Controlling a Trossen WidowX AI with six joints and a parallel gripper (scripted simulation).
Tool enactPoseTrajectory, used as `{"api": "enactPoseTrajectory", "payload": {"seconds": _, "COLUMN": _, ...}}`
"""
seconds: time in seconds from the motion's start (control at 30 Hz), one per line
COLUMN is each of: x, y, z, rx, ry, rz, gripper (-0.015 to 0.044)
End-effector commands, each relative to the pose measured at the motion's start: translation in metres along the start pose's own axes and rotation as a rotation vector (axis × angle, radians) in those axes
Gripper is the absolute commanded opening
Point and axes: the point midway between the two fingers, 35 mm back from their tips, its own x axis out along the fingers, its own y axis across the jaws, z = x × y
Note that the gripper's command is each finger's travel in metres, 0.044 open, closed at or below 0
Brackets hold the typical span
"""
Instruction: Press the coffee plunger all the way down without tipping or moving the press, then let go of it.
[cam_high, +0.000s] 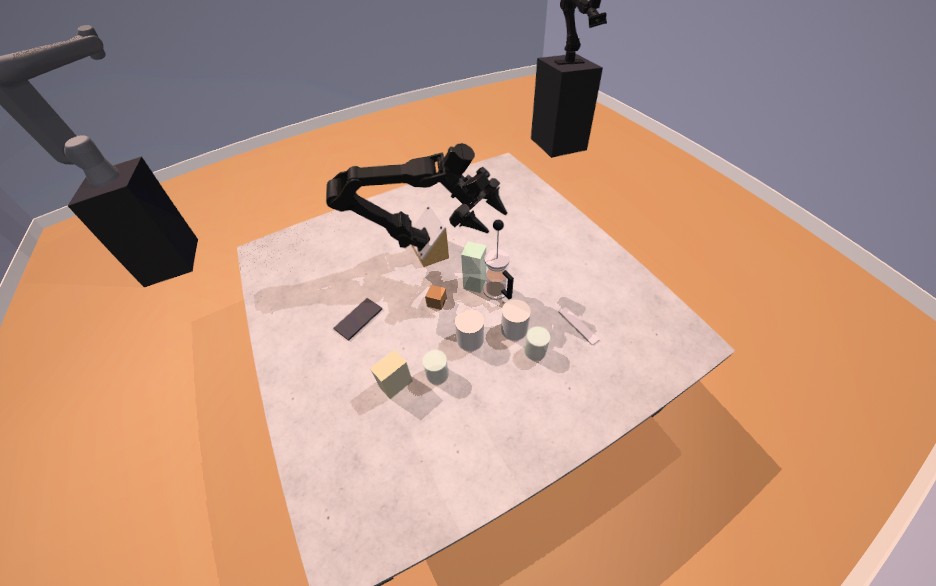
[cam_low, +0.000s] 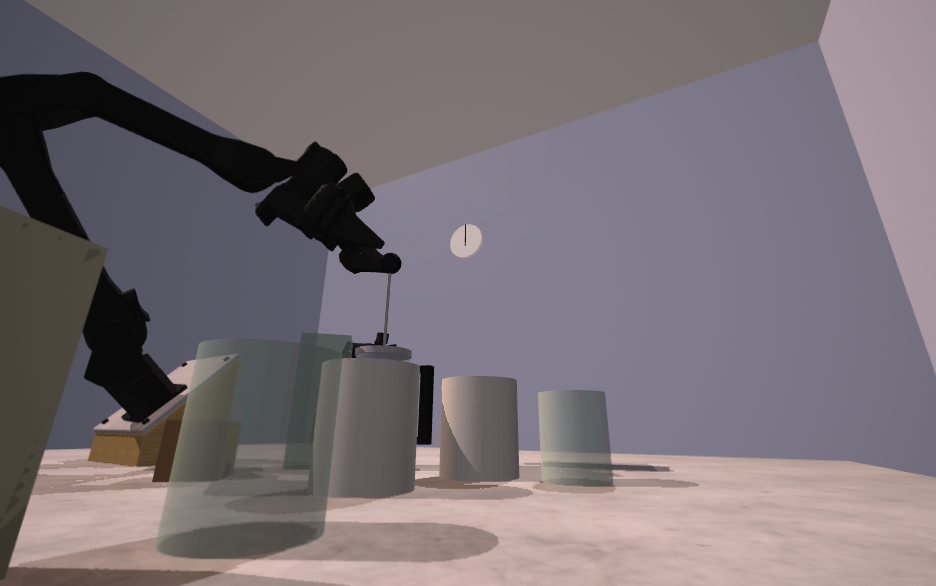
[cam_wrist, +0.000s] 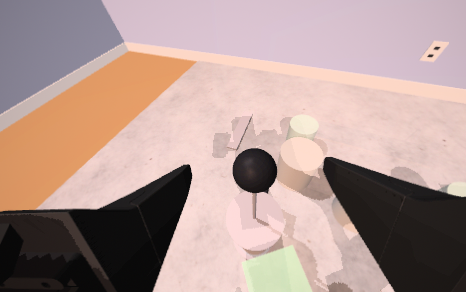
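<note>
The gripper (cam_wrist: 256, 192) is held wide apart and empty, the plunger knob (cam_wrist: 254, 170) framed between its fingers, above the coffee press (cam_high: 498, 277)

Arm (cam_high: 386, 180) folds at the elbow, forearm reaching toward 3 o'clock, wrist pitched down. Gripper (cam_high: 483, 210) wide open, nothing held, fingers spread apart.
</note>
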Motion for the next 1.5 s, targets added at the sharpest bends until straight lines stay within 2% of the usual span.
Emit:
{"api": "enactPoseTrajectory", "payload": {"seconds": 0.0, "x": 0.007, "y": 0.001, "z": 0.0, "rx": -0.003, "ry": -0.001, "rz": 0.004, "gripper": 0.044}}
{"api": "enactPoseTrajectory", "payload": {"seconds": 0.1, "x": 0.01, "y": 0.0, "z": -0.001, "rx": -0.003, "ry": -0.001, "rz": 0.003, "gripper": 0.044}}
{"api": "enactPoseTrajectory", "payload": {"seconds": 0.5, "x": 0.01, "y": 0.0, "z": -0.001, "rx": -0.003, "ry": -0.001, "rz": 0.003, "gripper": 0.0129}}
{"api": "enactPoseTrajectory", "payload": {"seconds": 1.47, "x": 0.028, "y": 0.003, "z": -0.021, "rx": -0.003, "ry": 0.0, "rz": 0.005, "gripper": 0.0129}}
